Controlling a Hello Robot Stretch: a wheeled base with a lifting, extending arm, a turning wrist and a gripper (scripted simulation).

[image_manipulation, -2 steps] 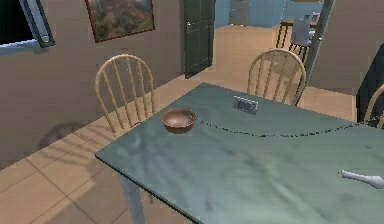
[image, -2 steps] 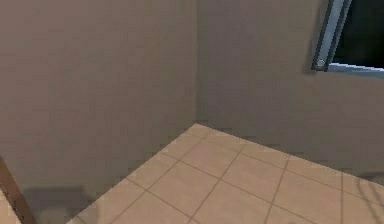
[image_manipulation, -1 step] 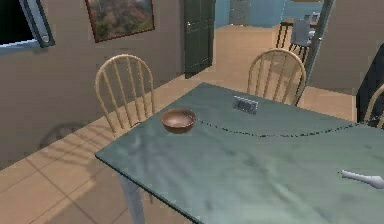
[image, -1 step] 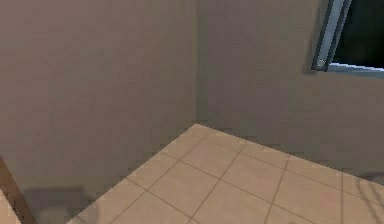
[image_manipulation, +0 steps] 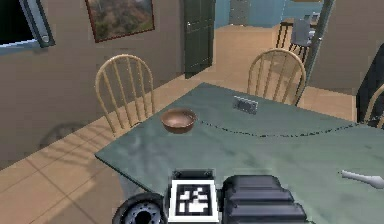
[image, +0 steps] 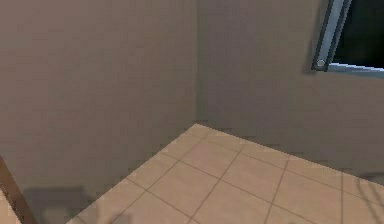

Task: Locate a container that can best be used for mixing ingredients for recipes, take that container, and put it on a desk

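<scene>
Three pale wooden spindle-back chairs stand round a grey-green marbled surface (image_manipulation: 290, 150): one behind its left edge (image_manipulation: 124, 82), one at the far end (image_manipulation: 276, 72), and one cut by the arm side view's right edge (image_manipulation: 376, 100).

Item: small grey flat object (image_manipulation: 245, 103), its face too small to read.
Item: slender white utensil (image_manipulation: 362, 178), lying at the right.
Item: framed picture (image_manipulation: 120, 18), dark-paned window (image_manipulation: 22, 25) and dark door (image_manipulation: 198, 40).
Task item: round brown bowl (image_manipulation: 179, 120), shallow and paler inside. It stands upright on the surface just before the left chair, well apart from the other items.
Item: white black-marked tag (image_manipulation: 193, 198) at the bottom edge. Beside it, I cannot tell the jaws' state or whether they hold anything.
Item: beige tiled floor (image: 230, 180) and wall corner, forward view.
</scene>
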